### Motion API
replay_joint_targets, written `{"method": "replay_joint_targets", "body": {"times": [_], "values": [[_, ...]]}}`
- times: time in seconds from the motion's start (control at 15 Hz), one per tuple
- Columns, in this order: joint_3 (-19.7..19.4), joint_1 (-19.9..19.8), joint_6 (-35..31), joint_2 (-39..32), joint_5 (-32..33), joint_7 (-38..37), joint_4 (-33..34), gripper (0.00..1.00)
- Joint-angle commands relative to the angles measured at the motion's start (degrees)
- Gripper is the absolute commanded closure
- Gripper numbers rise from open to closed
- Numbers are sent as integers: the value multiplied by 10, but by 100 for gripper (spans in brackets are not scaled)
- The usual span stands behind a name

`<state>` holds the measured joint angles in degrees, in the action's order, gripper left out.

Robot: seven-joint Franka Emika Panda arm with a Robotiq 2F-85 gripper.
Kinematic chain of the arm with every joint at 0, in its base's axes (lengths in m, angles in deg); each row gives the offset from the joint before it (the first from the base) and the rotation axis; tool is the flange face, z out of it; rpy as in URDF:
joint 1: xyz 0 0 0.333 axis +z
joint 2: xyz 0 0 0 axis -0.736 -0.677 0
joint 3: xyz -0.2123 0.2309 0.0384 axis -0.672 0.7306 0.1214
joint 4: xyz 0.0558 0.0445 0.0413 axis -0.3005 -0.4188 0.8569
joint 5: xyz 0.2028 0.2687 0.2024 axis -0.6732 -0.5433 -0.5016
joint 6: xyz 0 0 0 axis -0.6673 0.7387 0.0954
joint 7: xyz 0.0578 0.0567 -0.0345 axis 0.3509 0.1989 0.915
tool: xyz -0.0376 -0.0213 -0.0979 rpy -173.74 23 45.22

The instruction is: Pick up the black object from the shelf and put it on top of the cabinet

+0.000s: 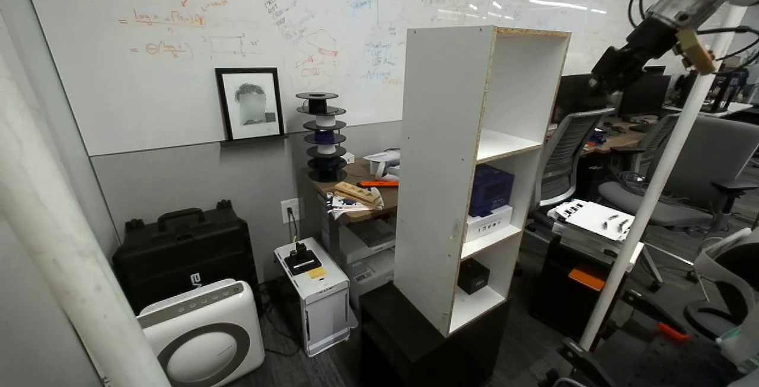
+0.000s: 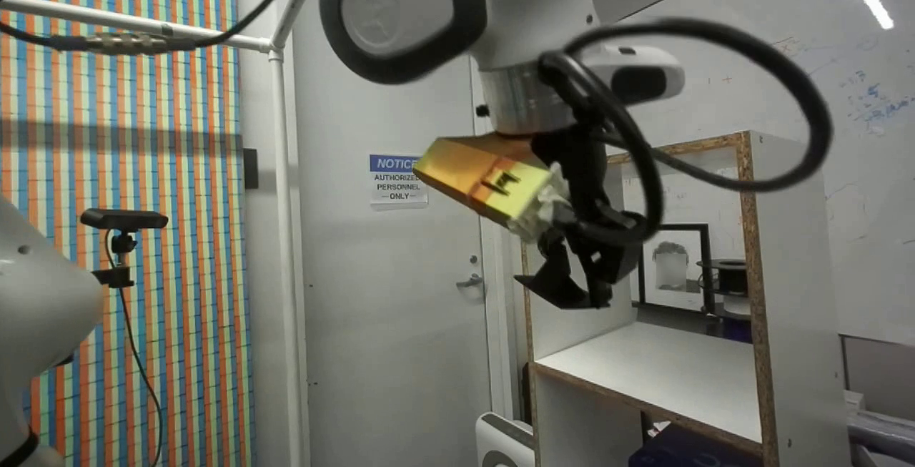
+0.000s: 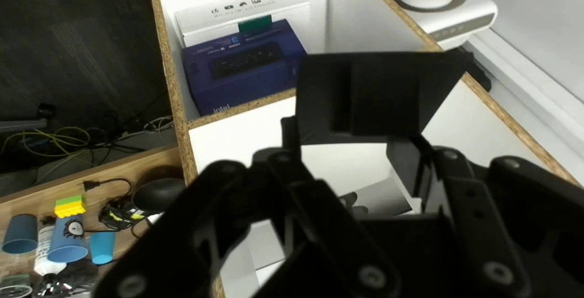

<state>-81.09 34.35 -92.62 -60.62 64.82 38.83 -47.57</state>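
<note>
Outside a three-tier white cabinet (image 1: 445,168), its edges (image 2: 756,274) raw chipboard, the gripper (image 3: 351,146) clasps one flat-faced, straight-edged black object (image 3: 365,97). On the middle shelf (image 1: 492,236), one printed blue box (image 1: 492,188) rests atop one white box (image 1: 489,225); one black block (image 1: 473,275) sits in the bottom compartment (image 1: 483,301).

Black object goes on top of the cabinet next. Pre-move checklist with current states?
Grip: ok, pincer shut on black object.
Clearance: ok, an exterior view shows a gap between pincer and cabinet.
Position above cabinet: not ok, pincer hangs before its open side.
Placement surface in view: not ok, upper face hidden in every view.
Cabinet secured: cannot tell, stands on a black base.
Cable slack: cannot tell, looped cable beside the arm.
</note>
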Motion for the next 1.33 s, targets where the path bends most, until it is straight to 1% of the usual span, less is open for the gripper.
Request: {"method": "replay_joint_targets", "body": {"times": [0.0,0.07,0.13,0.27,0.4,0.6,0.73,0.8,0.93,1.13,1.27], "values": [[-24,-7,55,95,-13,-57,34,75],[-32,0,57,95,-23,-74,62,75],[-39,8,44,101,-34,-84,75,75],[-51,29,9,96,-66,-102,111,75],[-61,54,-25,76,-101,-112,148,75],[-79,98,-48,15,-146,-117,212,75],[-90,119,-47,-38,-184,-115,258,75],[-93,123,-40,-64,-205,-114,281,75],[-91,117,-18,-119,-243,-116,327,75],[-70,83,22,-194,-286,-129,388,75],[-51,56,44,-230,-298,-138,419,75]]}}
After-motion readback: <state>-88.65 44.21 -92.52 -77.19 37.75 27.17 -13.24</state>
